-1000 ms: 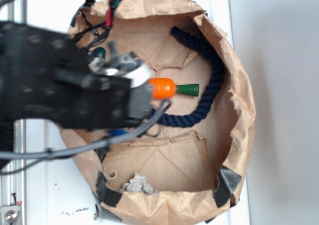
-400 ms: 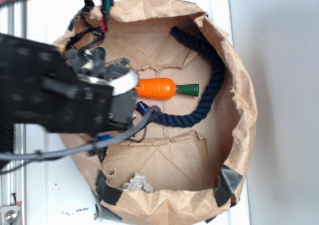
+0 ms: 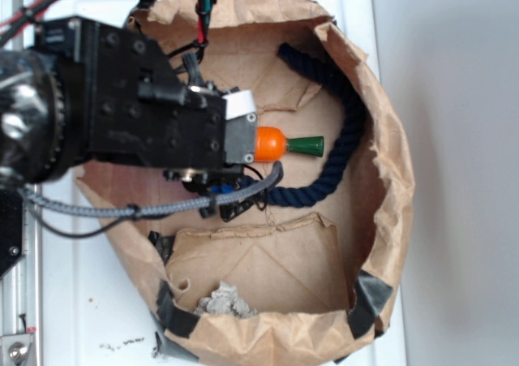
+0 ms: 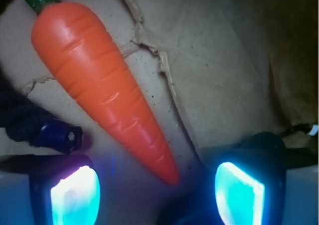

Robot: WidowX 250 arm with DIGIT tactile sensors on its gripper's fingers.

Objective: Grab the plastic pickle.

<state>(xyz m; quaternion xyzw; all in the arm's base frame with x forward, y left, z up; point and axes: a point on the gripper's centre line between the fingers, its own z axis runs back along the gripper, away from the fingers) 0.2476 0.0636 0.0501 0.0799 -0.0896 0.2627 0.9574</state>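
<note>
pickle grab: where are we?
Done: the gripper is down inside the paper bag, jaws open. In hand: nothing; the wrist view shows the carrot lying between the fingers, with the rope end beside it. Left: all of the grab. The pickle shows in the wrist view as a dark shape, partly hidden by the right finger, and it has yet to be gripped.

End effector (image 4: 157, 187) spread wide over the paper bag floor (image 4: 224, 75), carrot (image 4: 104, 85) tip reaching between its fingers, rope end (image 4: 55, 135) just beside one finger, bare paper ahead on the other side
</note>
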